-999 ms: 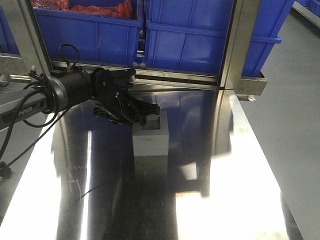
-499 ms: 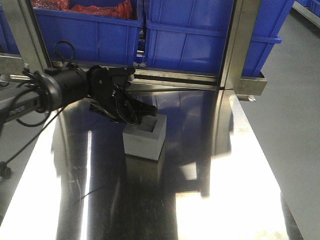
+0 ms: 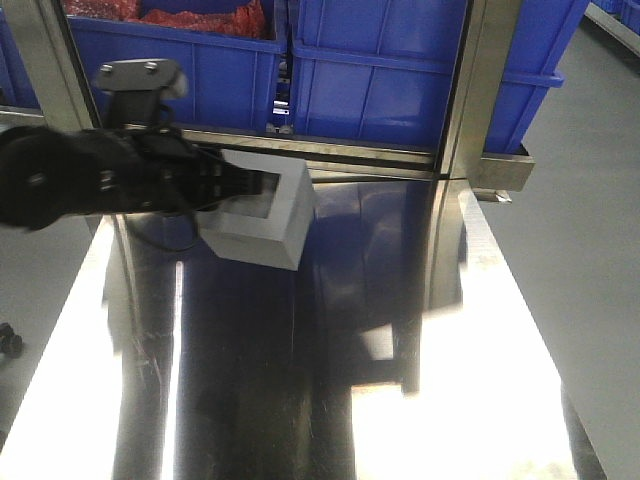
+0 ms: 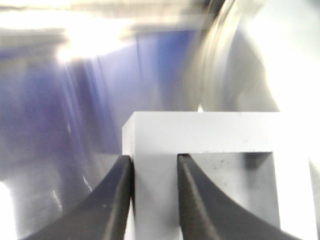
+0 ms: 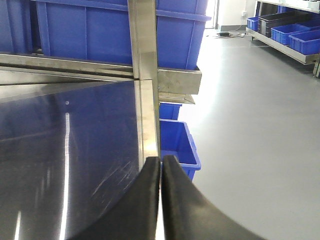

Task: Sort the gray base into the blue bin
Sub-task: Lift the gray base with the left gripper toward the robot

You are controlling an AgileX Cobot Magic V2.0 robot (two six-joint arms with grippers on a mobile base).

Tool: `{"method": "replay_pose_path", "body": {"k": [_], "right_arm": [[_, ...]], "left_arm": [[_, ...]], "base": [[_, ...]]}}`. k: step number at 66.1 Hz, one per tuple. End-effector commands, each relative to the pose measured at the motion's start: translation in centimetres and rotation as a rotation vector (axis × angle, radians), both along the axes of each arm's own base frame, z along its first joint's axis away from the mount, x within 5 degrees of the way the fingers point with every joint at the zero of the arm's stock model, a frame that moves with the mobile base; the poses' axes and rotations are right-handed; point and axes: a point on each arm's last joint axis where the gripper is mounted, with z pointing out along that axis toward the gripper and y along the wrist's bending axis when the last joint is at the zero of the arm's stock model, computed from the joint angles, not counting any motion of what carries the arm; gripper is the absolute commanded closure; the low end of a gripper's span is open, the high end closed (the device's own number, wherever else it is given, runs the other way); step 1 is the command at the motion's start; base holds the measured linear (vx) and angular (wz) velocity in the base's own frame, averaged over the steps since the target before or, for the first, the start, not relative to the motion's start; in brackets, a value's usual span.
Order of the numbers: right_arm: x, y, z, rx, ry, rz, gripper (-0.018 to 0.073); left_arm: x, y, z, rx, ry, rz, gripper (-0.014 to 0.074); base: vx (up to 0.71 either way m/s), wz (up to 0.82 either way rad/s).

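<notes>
Two left jaws pinch the gray base [image 3: 262, 218] by one wall, clear above the table [image 3: 400, 400].

front: high, facing table [image 3: 400, 420] | left wrist: close behind left claw [image 4: 154, 158] | right wrist: shares table

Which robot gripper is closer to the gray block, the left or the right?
Left. The left gripper pinches one wall of the gray base. The right gripper is shut and empty near the right edge of the table, with no block in its view.
</notes>
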Motion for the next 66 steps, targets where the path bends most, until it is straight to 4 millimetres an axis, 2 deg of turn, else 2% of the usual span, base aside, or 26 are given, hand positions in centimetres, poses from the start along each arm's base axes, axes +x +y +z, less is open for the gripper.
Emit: {"method": "replay_pose_path", "body": {"k": [1,13,26,46,60,66], "right_arm": [[0.2,0.0,0.5,-0.018,-0.052,-0.002,0.0564],[0.2,0.0,0.5,-0.018,-0.052,-0.002,0.0564],[0.2,0.0,0.5,-0.018,-0.052,-0.002,0.0564],[0.2,0.0,0.5,-0.018,-0.052,-0.002,0.0564],[0.2,0.0,0.5,-0.018,-0.052,-0.002,0.0564],[0.2,0.0,0.5,-0.018,-0.052,-0.002,0.0564]], "left_arm": [[-3.0,1.4,5.0,-0.121,-0.249,0.022,0.0604],[-7.4,3.6,5.5,-0.159,-0.363,0.033,0.0604],[-11.8,5.8,4.7,-0.128,-0.459,0.018,0.0604],[-18.5,9.0,3.6,-0.214,-0.650,0.038,0.0604],[-21.6,10.5,2.5,-0.252,-0.728,0.043,0.0604],[-22.4,10.8,2.4,-0.263,-0.753,0.044,0.0604]], "base": [[0.00,0.00],[0.00,0.00],[0.00,0.00],[0.00,0.00],[0.00,0.00],[0.00,0.00]]}}
